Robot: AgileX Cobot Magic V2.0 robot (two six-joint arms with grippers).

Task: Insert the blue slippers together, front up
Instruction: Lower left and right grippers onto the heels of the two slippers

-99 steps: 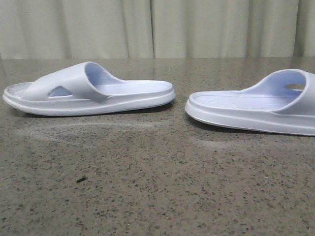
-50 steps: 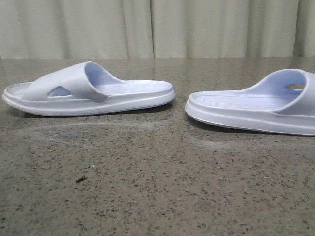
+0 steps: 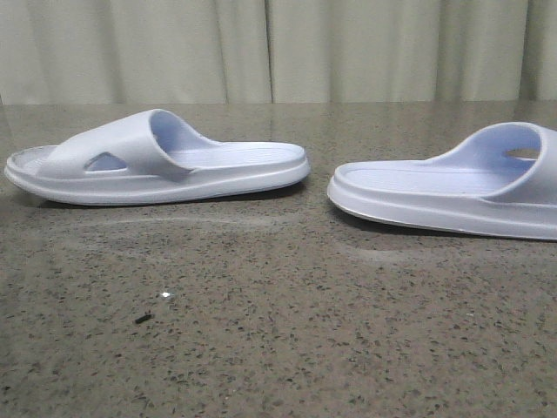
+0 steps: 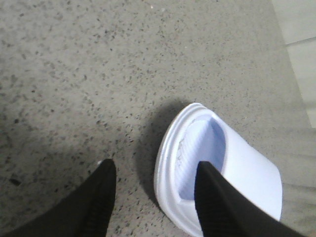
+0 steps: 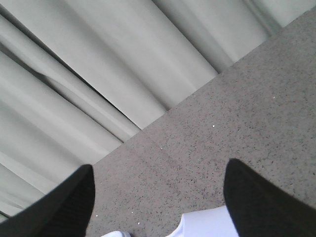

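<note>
Two blue slippers lie sole-down and apart on the speckled table (image 3: 278, 348). In the front view the left slipper (image 3: 157, 161) shows its strap with a triangular cutout. The right slipper (image 3: 452, 187) runs off the frame's right edge. Neither gripper shows in the front view. My left gripper (image 4: 155, 165) is open above the table; one finger (image 4: 217, 202) hangs over a slipper's (image 4: 247, 168) footbed and the other finger (image 4: 98, 197) over bare table. My right gripper (image 5: 160, 165) is open, with a slipper's pale edge (image 5: 207, 224) low between its fingers.
A pale pleated curtain (image 3: 278, 52) hangs behind the table's far edge. A small dark fleck (image 3: 144, 319) and a tiny bright speck (image 3: 165, 295) lie on the near table. The pale curtain shows beyond the table's edge in the left wrist view.
A tiny bright speck has appeared on the near table beside the dark fleck. Both slippers lie where they were.
</note>
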